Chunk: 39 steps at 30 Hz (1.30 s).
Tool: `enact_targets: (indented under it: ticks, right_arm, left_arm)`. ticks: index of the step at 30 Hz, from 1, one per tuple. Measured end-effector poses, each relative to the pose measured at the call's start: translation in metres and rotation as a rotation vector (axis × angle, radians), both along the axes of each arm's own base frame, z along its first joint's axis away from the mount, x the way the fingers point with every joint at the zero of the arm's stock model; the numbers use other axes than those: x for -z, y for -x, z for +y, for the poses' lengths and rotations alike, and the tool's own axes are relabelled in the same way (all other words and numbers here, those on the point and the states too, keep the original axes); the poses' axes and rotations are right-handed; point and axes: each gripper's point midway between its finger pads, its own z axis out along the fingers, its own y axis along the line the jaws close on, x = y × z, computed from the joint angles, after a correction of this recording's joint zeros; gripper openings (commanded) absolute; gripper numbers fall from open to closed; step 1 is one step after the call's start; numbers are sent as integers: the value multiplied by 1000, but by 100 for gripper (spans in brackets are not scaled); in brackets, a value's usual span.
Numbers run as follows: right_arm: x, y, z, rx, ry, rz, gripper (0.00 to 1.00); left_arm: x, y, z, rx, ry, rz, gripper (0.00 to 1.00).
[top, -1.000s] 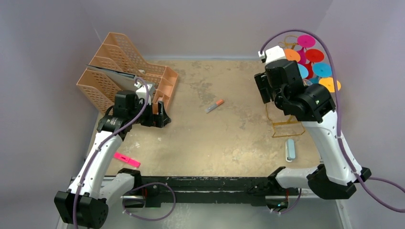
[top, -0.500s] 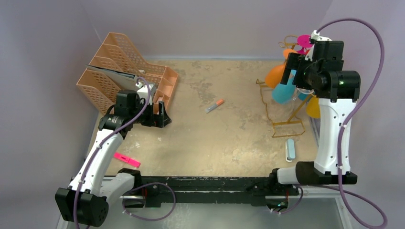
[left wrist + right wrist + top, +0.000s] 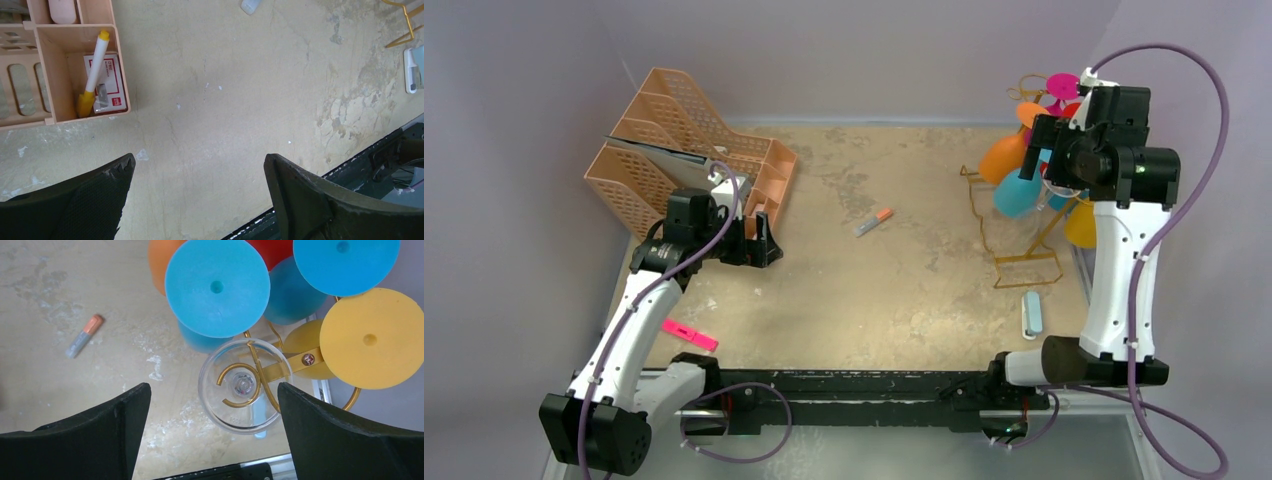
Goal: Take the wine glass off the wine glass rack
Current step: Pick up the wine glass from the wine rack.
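The gold wire wine glass rack (image 3: 1024, 262) stands at the table's right side, with several coloured wine glasses hanging bowl down: orange (image 3: 1002, 158), blue (image 3: 1019, 193), yellow (image 3: 1081, 225). In the right wrist view a clear wine glass (image 3: 245, 415) hangs in a gold looped hook (image 3: 240, 385), beside blue feet (image 3: 217, 287) and a yellow foot (image 3: 370, 337). My right gripper (image 3: 214, 390) is open, high above the rack (image 3: 1036, 150), and its jaws stand either side of the clear glass's foot without touching it. My left gripper (image 3: 199, 160) is open and empty, well above the table by the organiser (image 3: 759, 240).
A peach lattice file organiser (image 3: 684, 140) stands at the back left, with a yellow and white marker (image 3: 92, 70) in its front box. An orange and grey marker (image 3: 874, 221) lies mid-table. A pink item (image 3: 689, 335) lies front left. A pale blue item (image 3: 1031, 313) lies in front of the rack base.
My right arm has moved sideways, still high up, and the gripper now looks down on the glass feet. The left arm has not moved.
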Motion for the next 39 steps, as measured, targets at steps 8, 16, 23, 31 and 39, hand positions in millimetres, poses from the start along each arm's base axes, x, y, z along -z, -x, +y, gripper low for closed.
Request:
enact_targets:
  ticks: [8,16,23,31,39]
  right_arm:
    - [10,-4,-8,-32,72,35,98]
    - [14,-10,-19,-26,136,57,98]
    - [17,-14,-23,-24,159,70,90]
    - [27,-19,-25,-31,170,92,86]
    - [31,-23,-26,-36,174,90,73]
  left_arm:
    - [0,0,-1,3,3,1,100]
    - [-1,1,-2,10,9,1,100]
    - [-1,2,-3,15,14,2,100]
    - [1,1,-3,16,14,9,100]
    - [1,1,-3,16,14,11,100]
